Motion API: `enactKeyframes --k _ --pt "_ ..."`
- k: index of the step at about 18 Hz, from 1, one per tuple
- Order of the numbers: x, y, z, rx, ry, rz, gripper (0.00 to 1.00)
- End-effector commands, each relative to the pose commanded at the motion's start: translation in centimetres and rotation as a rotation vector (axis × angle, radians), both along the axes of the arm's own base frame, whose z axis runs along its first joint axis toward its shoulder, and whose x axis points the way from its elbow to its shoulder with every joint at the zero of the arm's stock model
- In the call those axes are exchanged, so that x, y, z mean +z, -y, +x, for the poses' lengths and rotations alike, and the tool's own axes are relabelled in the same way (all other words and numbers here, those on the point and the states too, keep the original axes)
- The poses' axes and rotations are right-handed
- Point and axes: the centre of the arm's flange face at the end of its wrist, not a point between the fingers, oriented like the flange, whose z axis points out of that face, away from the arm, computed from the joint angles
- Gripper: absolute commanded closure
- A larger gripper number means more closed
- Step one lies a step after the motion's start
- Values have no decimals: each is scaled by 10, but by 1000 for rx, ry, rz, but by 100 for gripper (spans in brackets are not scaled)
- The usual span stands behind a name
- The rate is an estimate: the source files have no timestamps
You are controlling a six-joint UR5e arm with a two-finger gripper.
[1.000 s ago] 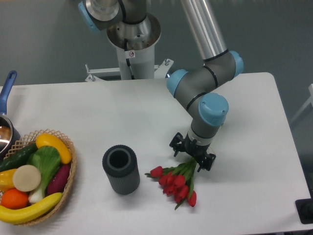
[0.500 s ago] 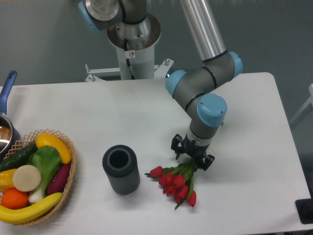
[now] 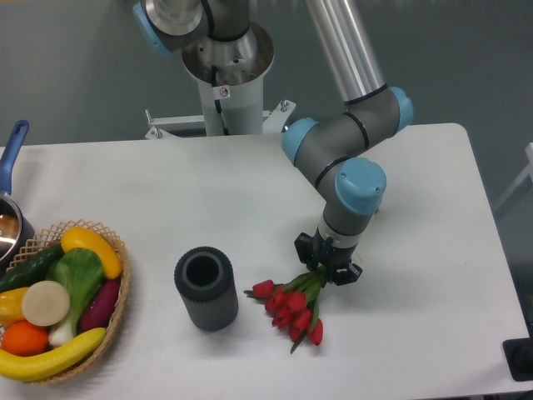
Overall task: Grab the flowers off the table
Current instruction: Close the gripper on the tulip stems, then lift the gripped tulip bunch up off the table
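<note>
Your claw (image 3: 326, 265) has closed on the red tulip bunch's (image 3: 291, 306) green stems; a jerky lift off the white bench (image 3: 208, 200) could slip them.

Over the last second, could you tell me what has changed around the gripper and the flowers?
The gripper has drawn its fingers in around the stem end of the flowers; a second ago they stood wider apart. The bunch has shifted slightly up and to the left in the picture, the buds with it. The grey ribbed cylinder, the fruit basket and the table are as before.
</note>
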Motion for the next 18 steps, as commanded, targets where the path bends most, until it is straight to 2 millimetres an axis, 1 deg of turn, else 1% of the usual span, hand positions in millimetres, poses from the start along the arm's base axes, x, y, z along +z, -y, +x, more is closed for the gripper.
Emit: enactKeyframes --k 3,7,9,10,11,12,14,16,18 --pt "1 1 0 2 -1 1 74" --pt "9 2 -2 4 -11 11 74" --pt "25 4 -1 7 -32 23 74" --pt "40 4 1 8 -50 40 74" --pt "69 8 2 20 -86 67 74" --pt "82 10 3 23 -98 89 74" --pt "99 9 6 25 -97 141 74" --pt "128 15 3 56 -107 206 74" --pt "159 16 6 70 -102 296 74"
